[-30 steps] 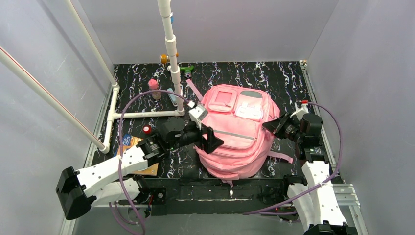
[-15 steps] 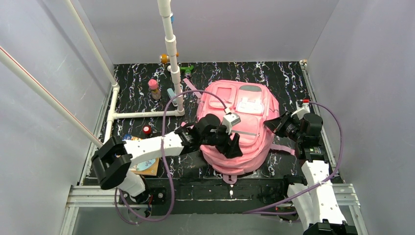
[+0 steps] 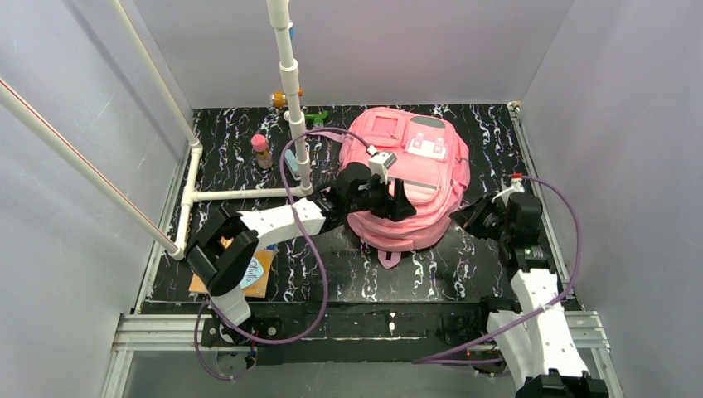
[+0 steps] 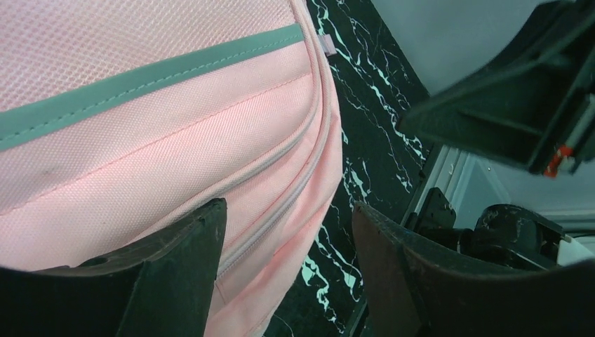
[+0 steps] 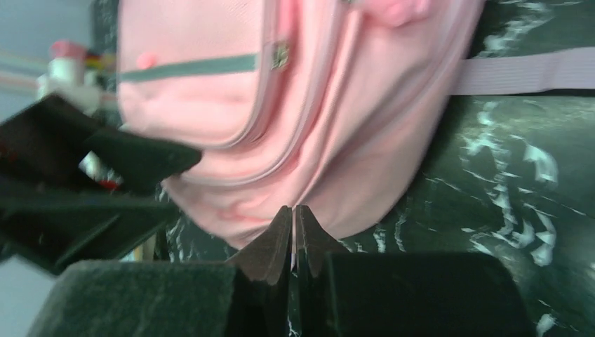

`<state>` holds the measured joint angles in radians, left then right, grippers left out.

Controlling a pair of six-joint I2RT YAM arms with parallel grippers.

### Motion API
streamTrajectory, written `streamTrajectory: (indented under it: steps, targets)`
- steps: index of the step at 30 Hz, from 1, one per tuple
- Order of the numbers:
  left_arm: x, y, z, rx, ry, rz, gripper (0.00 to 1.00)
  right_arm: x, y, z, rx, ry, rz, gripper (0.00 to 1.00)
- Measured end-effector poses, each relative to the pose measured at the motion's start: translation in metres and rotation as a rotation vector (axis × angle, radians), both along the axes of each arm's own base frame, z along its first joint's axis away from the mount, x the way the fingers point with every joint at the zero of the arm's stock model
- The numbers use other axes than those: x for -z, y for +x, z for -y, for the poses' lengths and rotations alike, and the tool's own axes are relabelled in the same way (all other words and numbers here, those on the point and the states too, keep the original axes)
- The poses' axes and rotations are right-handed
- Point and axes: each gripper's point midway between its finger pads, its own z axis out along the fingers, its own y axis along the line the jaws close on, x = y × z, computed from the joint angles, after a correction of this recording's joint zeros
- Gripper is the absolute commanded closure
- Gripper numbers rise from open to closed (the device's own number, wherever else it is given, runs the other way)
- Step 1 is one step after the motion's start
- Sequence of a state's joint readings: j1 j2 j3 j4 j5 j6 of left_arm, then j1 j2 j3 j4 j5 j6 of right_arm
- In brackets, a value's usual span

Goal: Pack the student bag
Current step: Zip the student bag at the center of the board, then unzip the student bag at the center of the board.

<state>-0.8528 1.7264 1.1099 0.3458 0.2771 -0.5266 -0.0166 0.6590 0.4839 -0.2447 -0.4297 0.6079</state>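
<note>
We see the pink bag (image 3: 431, 178) lying front-up on the black marbled table (image 3: 414, 274), toward its far middle (a white patch shows on the front). The left gripper (image 4: 288, 207) sits over the bag's left part, fingers spread, with pink fabric showing between them. The right gripper (image 5: 293, 210) is just beside the bag's right edge, fingers pressed together. We cannot tell whether it touches the fabric.

Both arms look the same tbh: left arm (image 3: 278, 222) and right arm (image 3: 543, 323) have white shells, chunky black joints, a purple cable (image 3: 322, 269) each, left gripper (image 4: 288, 239) has matte black wedge fingers (image 4: 175, 274)
</note>
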Motion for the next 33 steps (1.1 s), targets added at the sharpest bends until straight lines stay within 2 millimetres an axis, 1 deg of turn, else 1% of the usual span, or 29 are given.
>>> streamTrajectory:
  steps: [1, 3, 4, 5, 7, 9, 12, 13, 15, 17, 18, 19, 20, 22, 23, 24, 28, 30, 33]
  targets:
    - [0.001, -0.001, -0.001, -0.001, -0.002, -0.001, 0.31, 0.003, 0.003, 0.009, 0.052, -0.027, -0.049, 0.68]
    - [0.003, -0.006, -0.006, -0.001, -0.004, -0.005, 0.29, 0.002, 0.012, 0.026, 0.137, -0.093, -0.105, 0.52]
    - [0.002, -0.007, -0.007, 0.0, -0.006, -0.007, 0.28, 0.0, 0.02, 0.034, 0.171, -0.131, -0.121, 0.45]
    - [0.002, -0.011, -0.009, 0.005, -0.008, -0.009, 0.27, -0.002, 0.026, 0.041, 0.196, -0.161, -0.128, 0.41]
    - [-0.001, -0.016, -0.012, 0.014, -0.015, -0.013, 0.25, -0.001, 0.041, 0.054, 0.224, -0.237, -0.147, 0.35]
    - [-0.004, -0.019, -0.015, 0.019, -0.019, -0.018, 0.24, 0.003, 0.057, 0.06, 0.203, -0.308, -0.167, 0.31]
    - [-0.009, -0.024, -0.018, 0.03, -0.021, -0.028, 0.22, 0.016, 0.078, 0.061, 0.069, -0.42, -0.2, 0.29]
    - [-0.01, -0.027, -0.02, 0.036, -0.019, -0.034, 0.21, 0.019, 0.083, 0.061, 0.035, -0.45, -0.205, 0.26]
    - [-0.012, -0.033, -0.023, 0.046, -0.011, -0.053, 0.21, 0.021, 0.092, 0.061, -0.04, -0.51, -0.188, 0.27]
    - [-0.013, -0.036, -0.027, 0.051, -0.006, -0.062, 0.21, 0.017, 0.097, 0.061, -0.119, -0.574, -0.139, 0.34]
    - [-0.014, -0.038, -0.029, 0.052, -0.003, -0.066, 0.21, 0.015, 0.099, 0.061, -0.156, -0.608, -0.111, 0.42]
    - [-0.014, -0.04, -0.032, 0.051, 0.0, -0.07, 0.2, 0.011, 0.1, 0.062, -0.194, -0.641, -0.083, 0.47]
    - [-0.014, -0.042, -0.037, 0.047, 0.006, -0.074, 0.2, 0.008, 0.102, 0.063, -0.227, -0.673, -0.059, 0.5]
    - [-0.015, -0.044, -0.045, 0.04, 0.01, -0.075, 0.2, 0.003, 0.108, 0.064, -0.286, -0.73, -0.008, 0.52]
    - [-0.016, -0.045, -0.049, 0.036, 0.013, -0.073, 0.2, 0.002, 0.11, 0.063, -0.308, -0.742, 0.004, 0.53]
    - [-0.016, -0.046, -0.052, 0.035, 0.017, -0.072, 0.2, 0.003, 0.112, 0.062, -0.34, -0.755, 0.021, 0.56]
    - [-0.02, -0.048, -0.061, 0.034, 0.028, -0.063, 0.2, 0.02, 0.114, 0.051, -0.482, -0.755, 0.053, 0.57]
    - [-0.02, -0.051, -0.064, 0.04, 0.031, -0.065, 0.2, 0.029, 0.112, 0.046, -0.534, -0.747, 0.058, 0.56]
    - [-0.018, -0.056, -0.066, 0.05, 0.033, -0.074, 0.2, 0.035, 0.11, 0.042, -0.584, -0.731, 0.074, 0.55]
